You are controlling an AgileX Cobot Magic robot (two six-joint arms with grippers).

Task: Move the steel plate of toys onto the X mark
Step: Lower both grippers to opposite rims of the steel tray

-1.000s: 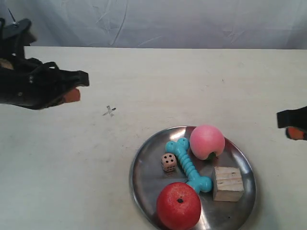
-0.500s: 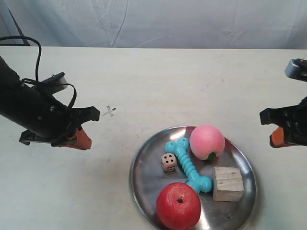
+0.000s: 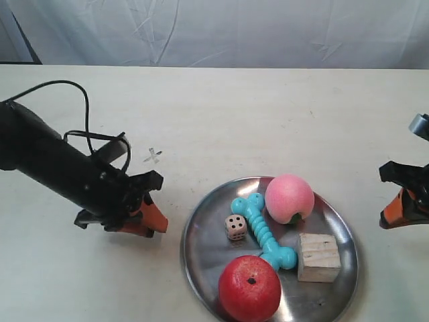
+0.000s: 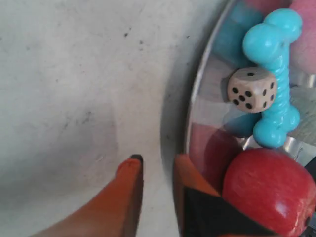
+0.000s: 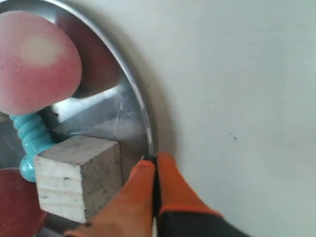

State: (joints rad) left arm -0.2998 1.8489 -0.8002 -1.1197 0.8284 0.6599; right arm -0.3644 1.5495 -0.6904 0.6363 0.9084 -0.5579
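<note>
The pale surface [image 3: 268, 114] fills most of the room's view. On it, toward the near edge, sits the steel plate [image 3: 201, 255], flat and apart from the X mark, which lies up and to the left of it in the exterior view.

The left arm [image 3: 53, 164], black with a looped cable, reaches low across the surface toward the plate's rim on the die's side. The left tool [image 4: 157, 162] has its orange fingers slightly spread, with only bare surface in the narrow gap, just beside the rim. On the far side of the plate is the right tool [image 5: 154, 159], its fingers pressed together. In its own wrist view the tips meet the rim near the cube, but I cannot tell whether they touch it.

On the plate, the red apple [image 3: 249, 288] is nearest. The pink peach [image 3: 289, 198] is at the far rim, and the turquoise bone [image 3: 263, 231] runs between them. The wooden cube [image 3: 318, 257] stands beside the bone's lower end. The spotted die [image 3: 236, 227] rests against the bone's other side.

The X mark [image 3: 153, 155] is uncovered.
</note>
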